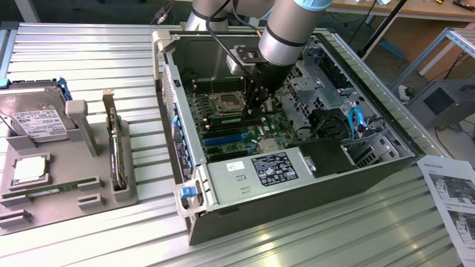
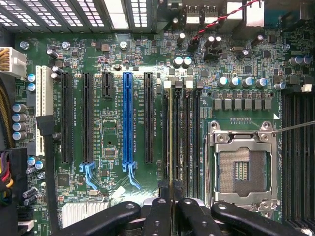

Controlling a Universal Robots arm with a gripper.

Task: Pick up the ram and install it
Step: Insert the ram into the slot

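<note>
"Inside the open case [image 1: 297, 211], which step are you on?"

"Seating, as I read it. My fingers [image 2: 157, 216] are pinched narrow on the ram [image 2: 171, 142]. In the wrist view it shows edge-on, running along the first of the 4 black memory slots [image 2: 184, 142], between the blue expansion slot [image 2: 128, 118] and the empty processor socket [image 2: 241, 167]. I can't tell whether its lower edge touches the slot or hangs just above it."

"What does the push call for?"

"In my judgement, the stick must sit square to the slot along its whole length and take a straight press. Any tilt could jam 1 end or strain the motherboard [image 2: 113, 98]."

"And around it?"

"The case lies on its side on a slatted metal bench [image 1: 89, 55]. On the exterior view's left, a grey tray [image 1: 52, 203] carries a hard drive [image 1: 33, 119], a square silver chip [image 1: 30, 169] and a second green stick [image 1: 55, 189], all well apart from the arm. A printed sheet [image 1: 453, 200] lies on the exterior view's right, and a wooden desk [image 1: 386, 6] stands behind."
</note>
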